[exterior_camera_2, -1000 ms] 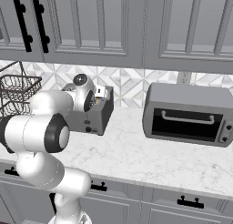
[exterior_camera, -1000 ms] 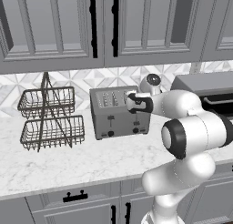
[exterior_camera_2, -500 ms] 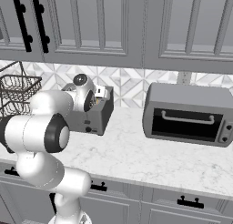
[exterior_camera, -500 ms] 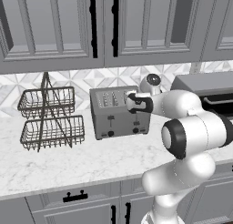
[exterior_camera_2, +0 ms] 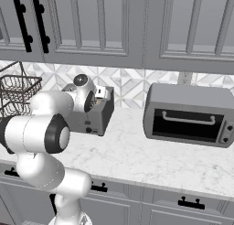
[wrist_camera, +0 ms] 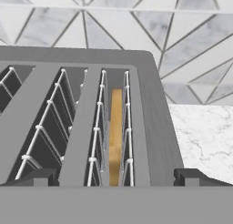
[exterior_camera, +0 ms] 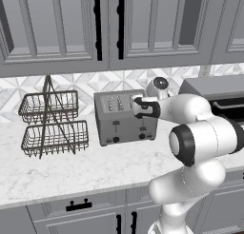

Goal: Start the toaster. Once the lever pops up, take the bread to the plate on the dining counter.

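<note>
The grey metal toaster stands on the kitchen counter against the tiled wall, also seen from its side in the right base view. My gripper hovers open just over the toaster's right end. In the hand view the gripper looks down into the slots of the toaster. The bread, a thin golden-tan slice, stands on edge in the rightmost slot between the wire guides. My dark fingertips straddle that slot and hold nothing. The plate and the dining counter are out of view.
A two-tier wire basket stands left of the toaster. A grey toaster oven sits to the right. Grey wall cabinets hang overhead. Bare marble counter lies in front of the toaster.
</note>
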